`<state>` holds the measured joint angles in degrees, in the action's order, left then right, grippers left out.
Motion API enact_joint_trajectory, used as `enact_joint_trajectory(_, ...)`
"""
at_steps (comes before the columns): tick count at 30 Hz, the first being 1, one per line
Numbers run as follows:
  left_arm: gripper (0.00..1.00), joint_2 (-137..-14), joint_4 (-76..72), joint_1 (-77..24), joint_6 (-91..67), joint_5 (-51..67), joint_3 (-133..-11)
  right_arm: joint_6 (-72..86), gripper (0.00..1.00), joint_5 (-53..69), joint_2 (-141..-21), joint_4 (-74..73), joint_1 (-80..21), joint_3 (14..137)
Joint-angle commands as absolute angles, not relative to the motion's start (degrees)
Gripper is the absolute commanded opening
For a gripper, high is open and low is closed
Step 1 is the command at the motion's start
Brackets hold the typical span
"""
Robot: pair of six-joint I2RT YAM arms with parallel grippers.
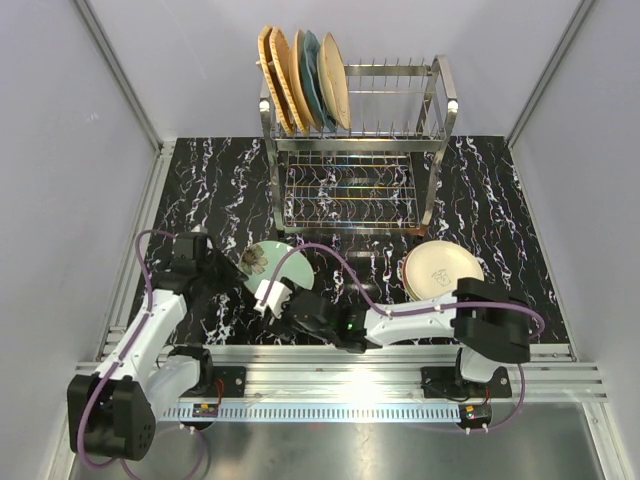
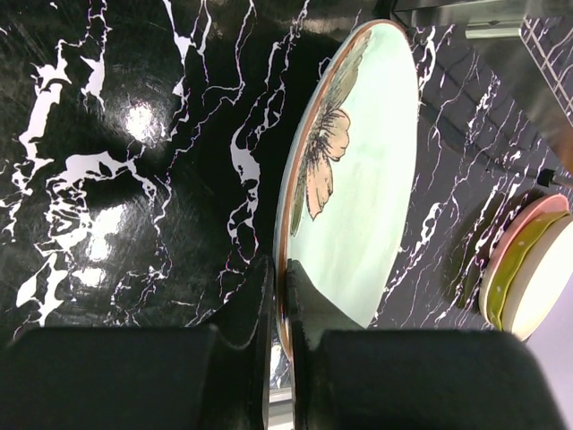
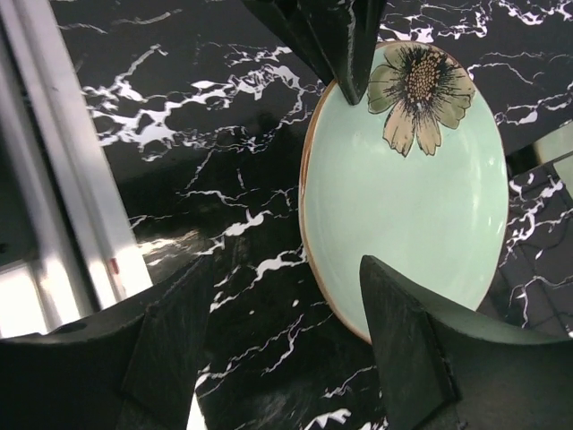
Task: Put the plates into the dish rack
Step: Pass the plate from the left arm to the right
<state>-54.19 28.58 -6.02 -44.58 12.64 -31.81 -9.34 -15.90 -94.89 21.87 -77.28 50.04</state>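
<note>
A pale green plate (image 1: pixel 280 265) with a brown flower print is held by its rim over the black marble table. My left gripper (image 2: pixel 285 296) is shut on that rim, one finger on each face of the plate (image 2: pixel 358 179). My right gripper (image 3: pixel 291 313) stands open at the plate's near edge. One of its fingers (image 3: pixel 403 340) is in front of the plate's face (image 3: pixel 412 197), the other is off to the side. The dish rack (image 1: pixel 355 130) stands at the back with several plates (image 1: pixel 300 80) upright in its left slots. A stack of plates (image 1: pixel 440 268) lies at the right.
The stack at the right shows a cream top plate, with yellow-green and pink rims (image 2: pixel 528 273) under it. The rack's right slots and its lower grid shelf (image 1: pixel 345 195) hold nothing. White walls enclose the table. An aluminium rail (image 1: pixel 400 360) runs along the near edge.
</note>
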Motion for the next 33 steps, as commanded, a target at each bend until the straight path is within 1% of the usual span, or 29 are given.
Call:
enact_joint_trajectory(1, 0.00, -52.65, 28.30, -6.06, -43.51, 13.62, -36.03, -13.88, 0.73, -20.39, -97.90, 25.57, -77.61, 53.70)
enact_joint_trajectory(4, 0.00, -52.38, 29.26, -6.06, -43.33, 14.41, -36.39, -14.58, 0.71, -21.44, -100.98, 26.19, -77.69, 55.36)
enact_joint_trajectory(8, 0.00, -51.33, 29.97, -6.06, -43.77, 15.64, -36.91, -16.17, 0.69, -29.94, -108.18, 24.70, -77.69, 60.28)
enact_joint_trajectory(10, 0.00, -50.80, 30.41, -6.06, -43.59, 15.64, -37.18, -17.49, 0.66, -32.07, -110.55, 25.92, -77.70, 61.61)
enact_joint_trajectory(14, 0.00, -50.45, 31.64, -6.06, -43.51, 16.61, -37.88, -17.67, 0.60, -32.60, -112.32, 27.25, -77.69, 62.22)
enact_joint_trajectory(19, 0.00, -49.13, 32.87, -6.06, -43.07, 16.44, -37.88, -17.93, 0.57, -33.66, -113.73, 26.81, -77.70, 64.07)
enact_joint_trajectory(22, 0.00, -48.87, 33.66, -6.06, -42.72, 16.78, -38.06, -17.67, 0.52, -34.01, -113.82, 26.80, -77.70, 64.42)
enact_joint_trajectory(26, 0.00, -48.69, 33.40, -6.06, -43.15, 18.54, -37.88, -17.58, 0.50, -34.45, -114.34, 26.98, -77.70, 64.60)
enact_joint_trajectory(28, 0.00, -48.43, 33.05, -6.06, -43.59, 19.77, -37.44, -17.58, 0.46, -34.45, -114.78, 26.55, -77.78, 64.86)
enact_joint_trajectory(29, 0.00, -48.34, 32.96, -6.06, -43.59, 20.30, -37.27, -17.49, 0.41, -34.54, -114.87, 26.46, -77.70, 64.95)
enact_joint_trajectory(32, 0.00, -47.99, 33.57, -6.06, -43.07, 20.57, -37.27, -17.40, 0.33, -34.72, -114.79, 26.37, -77.96, 64.60)
enact_joint_trajectory(33, 0.01, -47.90, 33.66, -6.06, -42.98, 20.13, -37.18, -17.32, 0.27, -34.72, -114.52, 26.19, -78.22, 64.51)
